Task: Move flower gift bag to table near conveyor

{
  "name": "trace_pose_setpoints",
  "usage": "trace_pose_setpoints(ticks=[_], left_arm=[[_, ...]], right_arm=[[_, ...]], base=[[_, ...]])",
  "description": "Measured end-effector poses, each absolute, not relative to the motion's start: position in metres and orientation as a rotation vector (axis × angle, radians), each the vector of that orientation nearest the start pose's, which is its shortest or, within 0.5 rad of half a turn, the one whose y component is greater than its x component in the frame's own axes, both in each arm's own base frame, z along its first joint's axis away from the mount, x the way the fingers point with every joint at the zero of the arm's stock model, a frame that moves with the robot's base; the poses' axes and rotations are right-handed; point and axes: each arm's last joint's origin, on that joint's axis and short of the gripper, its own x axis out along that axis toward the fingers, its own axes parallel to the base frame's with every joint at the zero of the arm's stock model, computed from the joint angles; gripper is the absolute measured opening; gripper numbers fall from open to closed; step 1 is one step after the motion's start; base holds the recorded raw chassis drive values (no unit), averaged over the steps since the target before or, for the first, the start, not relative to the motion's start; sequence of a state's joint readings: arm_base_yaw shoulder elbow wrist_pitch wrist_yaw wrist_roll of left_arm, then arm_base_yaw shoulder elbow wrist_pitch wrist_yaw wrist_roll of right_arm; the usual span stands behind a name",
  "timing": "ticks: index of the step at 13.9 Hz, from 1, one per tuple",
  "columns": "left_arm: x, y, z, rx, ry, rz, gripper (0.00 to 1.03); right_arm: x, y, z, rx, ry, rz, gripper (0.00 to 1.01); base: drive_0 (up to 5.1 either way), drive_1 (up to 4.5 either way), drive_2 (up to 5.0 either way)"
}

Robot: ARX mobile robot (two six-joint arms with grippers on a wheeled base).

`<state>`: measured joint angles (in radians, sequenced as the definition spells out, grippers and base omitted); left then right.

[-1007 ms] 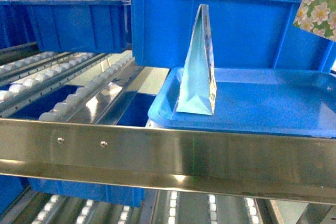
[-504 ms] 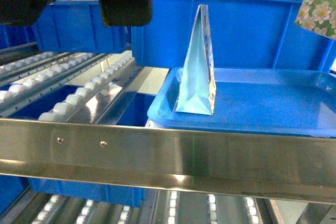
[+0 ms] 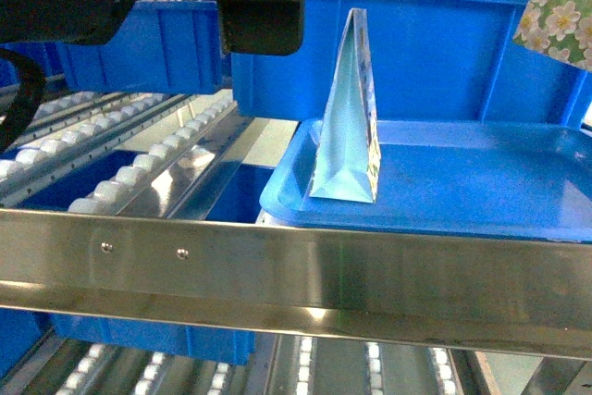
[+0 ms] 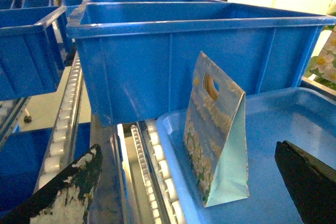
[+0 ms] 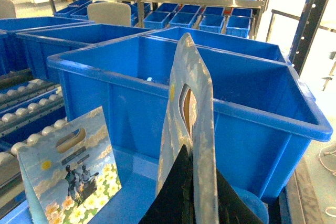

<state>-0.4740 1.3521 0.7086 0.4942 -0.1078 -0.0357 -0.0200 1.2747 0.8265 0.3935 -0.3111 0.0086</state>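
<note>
Blue bins (image 4: 184,61) back the tray (image 3: 481,182); open left claw (image 4: 189,182) approaches the standing flower gift bag (image 4: 215,140), right claw (image 5: 197,192) grips another bag (image 5: 189,124); next, close.

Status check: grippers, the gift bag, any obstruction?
Left gripper open, facing gift bag upright on blue tray. Right gripper shut on second flowered bag. Blue bin close behind.

Flower gift bag (image 3: 350,122) upright on blue tray (image 3: 481,182), conveyor (image 3: 120,150) beside.
</note>
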Motion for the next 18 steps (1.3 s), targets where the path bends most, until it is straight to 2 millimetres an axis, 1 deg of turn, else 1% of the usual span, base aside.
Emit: trace_pose_setpoints(ticks=[2, 6, 9, 12, 15, 18], left_arm=[[0.273, -0.132, 0.246, 0.031, 0.176, -0.369, 0.98], [0.297, -0.142, 0.254, 0.05, 0.17, -0.375, 0.98], [0.308, -0.155, 0.245, 0.057, 0.207, -0.412, 0.98], [0.324, -0.162, 0.242, 0.06, 0.225, -0.41, 0.98], [0.33, -0.172, 0.234, 0.07, 0.248, -0.43, 0.98], [0.335, -0.18, 0.237, 0.072, 0.241, -0.443, 0.98]], right_arm=[[0.285, 0.003, 0.299, 0.018, 0.056, 0.29, 0.02], [0.285, 0.003, 0.299, 0.018, 0.055, 0.291, 0.02], [0.285, 0.003, 0.299, 0.018, 0.055, 0.291, 0.02], [0.285, 0.003, 0.299, 0.018, 0.055, 0.29, 0.02], [0.285, 0.003, 0.299, 0.018, 0.055, 0.291, 0.02], [0.285, 0.003, 0.299, 0.018, 0.055, 0.291, 0.02]], base=[[0.0, 0.0, 0.0], [0.0, 0.0, 0.0], [0.0, 0.0, 0.0], [0.0, 0.0, 0.0], [0.0, 0.0, 0.0], [0.0, 0.0, 0.0]])
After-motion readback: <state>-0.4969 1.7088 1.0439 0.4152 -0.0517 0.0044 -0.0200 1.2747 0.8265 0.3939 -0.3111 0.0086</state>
